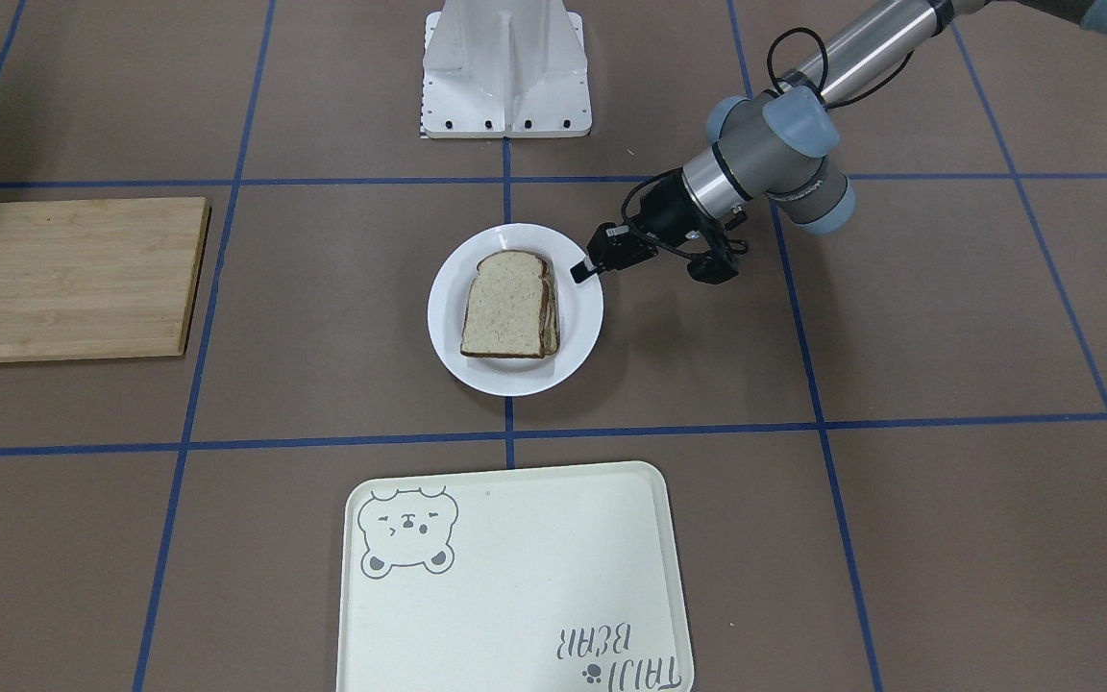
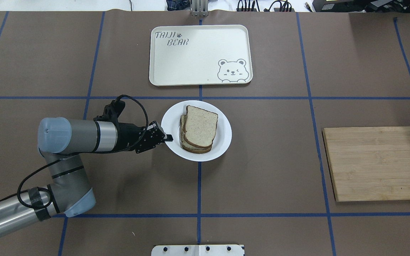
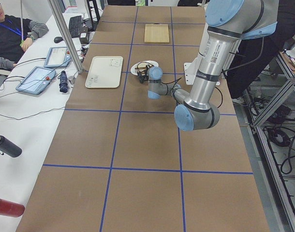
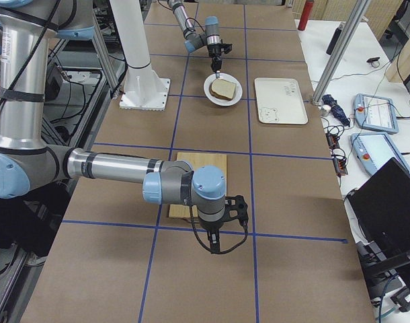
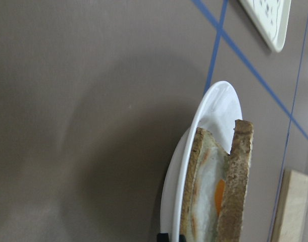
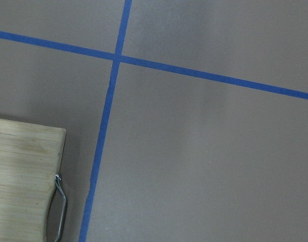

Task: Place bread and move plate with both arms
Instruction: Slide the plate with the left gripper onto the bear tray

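The white plate [image 2: 222, 142] is held just above the table's middle. The plain bread [image 2: 200, 124] lies on it, on top of a second slice; in the left wrist view white and orange egg [image 5: 214, 191] shows between the bread [image 5: 240, 186] and that lower slice. My left gripper [image 2: 168, 137] slants down at the plate's left rim, its narrow fingertips closed on the rim [image 1: 580, 270]. My right gripper [image 4: 215, 239] hangs above the table beyond the wooden board, far from the plate. It shows only in the exterior right view, so I cannot tell whether it is open or shut.
A cream tray with a bear drawing [image 2: 190, 60] lies beyond the plate, on the far side. A wooden cutting board [image 2: 376, 163] with a wire handle [image 6: 60, 206] lies to the right. The robot's white base [image 1: 505, 77] stands at the near edge.
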